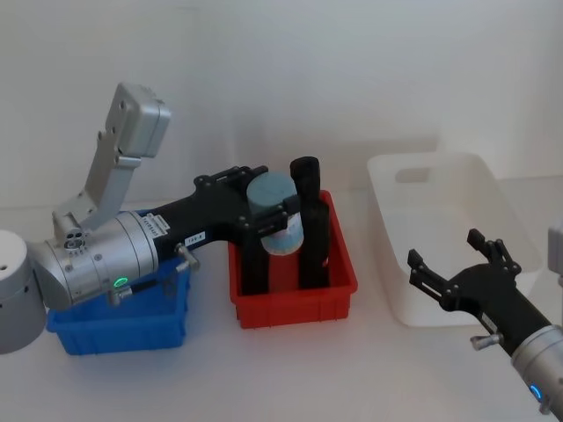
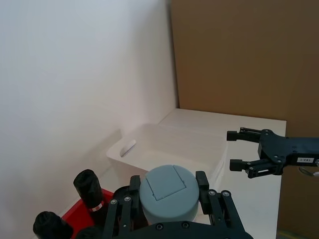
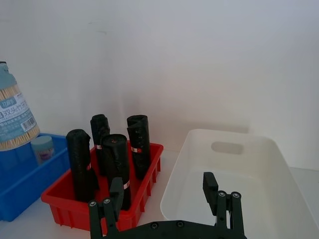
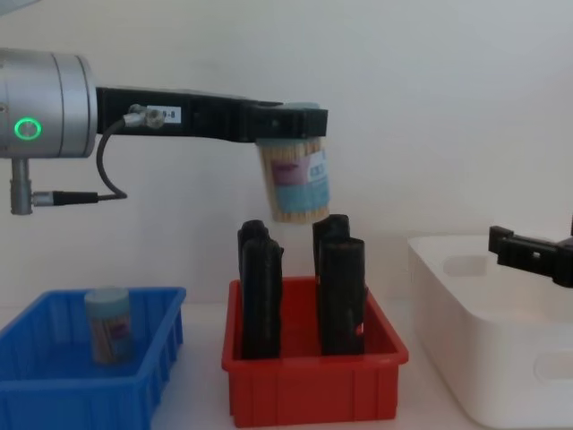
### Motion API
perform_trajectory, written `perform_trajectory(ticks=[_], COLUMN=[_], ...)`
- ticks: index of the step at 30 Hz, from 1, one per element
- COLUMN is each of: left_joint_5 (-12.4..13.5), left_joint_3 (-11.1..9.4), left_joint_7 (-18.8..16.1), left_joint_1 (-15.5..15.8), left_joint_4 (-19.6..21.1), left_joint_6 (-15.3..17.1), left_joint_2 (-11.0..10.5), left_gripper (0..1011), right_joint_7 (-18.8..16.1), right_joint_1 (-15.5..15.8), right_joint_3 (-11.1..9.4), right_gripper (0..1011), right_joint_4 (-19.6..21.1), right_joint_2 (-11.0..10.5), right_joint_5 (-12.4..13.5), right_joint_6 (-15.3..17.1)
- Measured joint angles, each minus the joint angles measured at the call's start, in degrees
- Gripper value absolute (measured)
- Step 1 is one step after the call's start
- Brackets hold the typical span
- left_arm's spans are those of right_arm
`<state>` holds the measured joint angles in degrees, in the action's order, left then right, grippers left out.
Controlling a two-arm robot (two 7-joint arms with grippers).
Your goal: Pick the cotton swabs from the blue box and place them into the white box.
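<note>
Held tub: a swab tub [image 4: 295, 184] hangs high over the red bin [image 4: 313, 390], well clear of the black rolls [image 4: 340, 287] standing in it, and it's tipped a little.
Left gripper: the left gripper [image 4: 291, 121] is straight above the red bin, with its fingers clamped on the tub's upper end around the lid.
Right gripper: the right gripper [image 1: 444, 255] is out past the red bin on the side away from the blue box [image 1: 123, 330], at the near edge of the white box [image 1: 396, 290]. Its fingers are spread wide and hold nothing.
Second tub: a second tub [image 4: 109, 324] stands upright in the blue box, just beside the red bin.
Handling guess: probably very light, since it's thin clear plastic packed with sticks. The wall is stiff enough to pinch but smooth, so it could slide or swing in the grip.
Where to grab: I'd take it around the lid band or just under it, where the rim gives the fingers something to bite on.
Materials: the tub is a clear cylinder with a pale blue lid and a paper label. The bins are glossy moulded plastic, and the white box is tall with rounded corners and a handle slot.
Tabletop: the tabletop [image 1: 264, 378] around the red bin is plain, smooth white.
</note>
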<state>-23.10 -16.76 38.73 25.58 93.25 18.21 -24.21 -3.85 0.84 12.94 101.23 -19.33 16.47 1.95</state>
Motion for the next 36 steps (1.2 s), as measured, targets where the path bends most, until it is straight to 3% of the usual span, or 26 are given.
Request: perform_trajectory(ticks=[12,36], left_joint_5=[-0.8,-1.1], left_joint_3=[-0.5,-0.8], left_joint_7=[2.5,3.8], left_joint_1=[0.8,1.3], left_joint_4=[0.5,0.8], left_joint_6=[0.8,1.2], left_joint_2=[0.6,0.9], left_gripper=[672,672], right_joint_7=[-3.8,-20.2], right_joint_1=[-0.1,-1.3], right_joint_3=[0.1,0.6], right_gripper=[1002,1002], right_joint_4=[0.5,3.8], right_joint_2=[-0.4,-3.4], right_joint_5=[-0.1,-0.9], right_joint_6=[0.0,1.5])
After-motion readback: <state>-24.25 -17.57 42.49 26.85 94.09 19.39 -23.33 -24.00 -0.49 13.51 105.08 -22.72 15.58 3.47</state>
